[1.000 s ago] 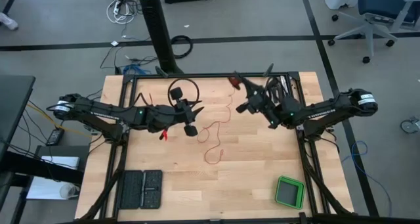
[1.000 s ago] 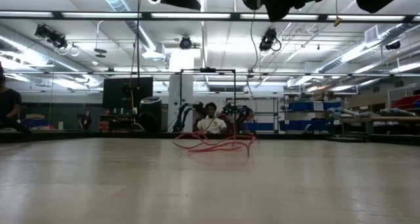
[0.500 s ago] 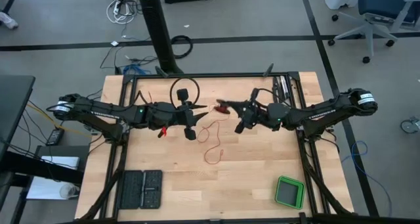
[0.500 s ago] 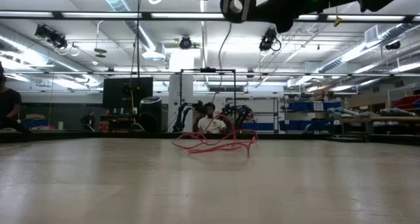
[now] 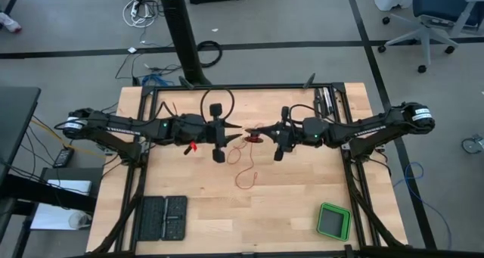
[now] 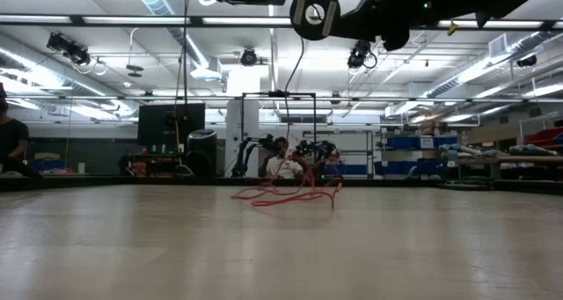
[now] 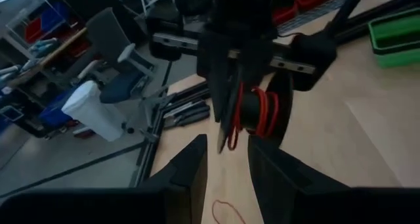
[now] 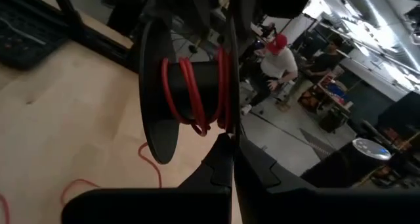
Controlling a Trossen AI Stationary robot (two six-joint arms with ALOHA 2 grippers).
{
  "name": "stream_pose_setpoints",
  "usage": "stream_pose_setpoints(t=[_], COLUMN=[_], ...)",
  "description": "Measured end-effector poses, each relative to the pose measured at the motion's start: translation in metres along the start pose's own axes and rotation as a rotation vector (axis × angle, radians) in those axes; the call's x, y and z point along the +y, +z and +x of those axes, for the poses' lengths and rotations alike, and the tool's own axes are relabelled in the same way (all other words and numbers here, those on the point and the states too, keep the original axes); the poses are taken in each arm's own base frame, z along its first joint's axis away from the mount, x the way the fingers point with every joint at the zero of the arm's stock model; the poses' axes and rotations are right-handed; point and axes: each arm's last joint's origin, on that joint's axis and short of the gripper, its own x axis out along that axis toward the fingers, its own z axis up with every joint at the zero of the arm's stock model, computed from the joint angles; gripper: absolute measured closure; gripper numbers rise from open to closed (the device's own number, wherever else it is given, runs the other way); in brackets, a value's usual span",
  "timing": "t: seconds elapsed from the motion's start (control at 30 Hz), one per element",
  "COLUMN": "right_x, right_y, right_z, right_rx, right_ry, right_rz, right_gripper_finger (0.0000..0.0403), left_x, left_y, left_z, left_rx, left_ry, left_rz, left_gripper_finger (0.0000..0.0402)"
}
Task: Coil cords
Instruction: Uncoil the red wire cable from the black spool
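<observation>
While most of the cord point(image 5: 243, 172) lies in loose bends on the wooden surface point(image 5: 302, 197) near the middle, the high view shows the right gripper point(image 5: 262, 132) swung in from the rear edge, where it was a second ago. It now faces the left gripper point(image 5: 231, 130) tip to tip, just beside it, with a dark spool point(image 5: 253, 135) between them.

From the low view, the red tangle sits flat on the surface towards its far side, and the spool point(image 6: 313, 11) hangs high above it – a strand appears to rise towards it.

Seen from the left wrist, the left fingers point(image 7: 197, 159) stand apart with nothing between them, the spool point(image 7: 259, 111) just ahead.

At the right wrist, the right fingers point(image 8: 220, 163) are pressed together on the spool's flange; several red turns point(image 8: 191, 86) already wrap its core.

Bringing the spool to the free gripper suggests winding is under way – though most of the cord is not yet taken up
</observation>
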Motion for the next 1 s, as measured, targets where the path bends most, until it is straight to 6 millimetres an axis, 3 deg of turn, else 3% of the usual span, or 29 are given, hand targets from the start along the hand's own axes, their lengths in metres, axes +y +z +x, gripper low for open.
stream_pose_setpoints(t=[0.6,0.7,0.83,1.0], right_x=[0.005,0.006,0.006,0.004], right_y=[-0.008,-0.01,-0.01,-0.011], right_z=[0.011,0.013,0.013,0.013], right_rx=[-0.023,-0.018,-0.019,0.008], right_ry=[0.066,0.067,0.063,0.017], right_rz=[0.016,0.021,0.051,0.103], right_gripper_finger=[0.0403,0.0403,0.0401,0.038], left_x=[-0.004,-0.005,-0.006,-0.006], left_y=[-0.01,-0.01,-0.011,-0.013], left_z=[0.022,0.022,0.022,0.022], left_rx=[0.014,0.009,0.014,0.044], left_ry=[0.017,0.003,-0.02,-0.006], left_rz=[-0.003,-0.002,0.0,0.004], left_gripper_finger=[0.029,0.0317,0.0389,0.0398])
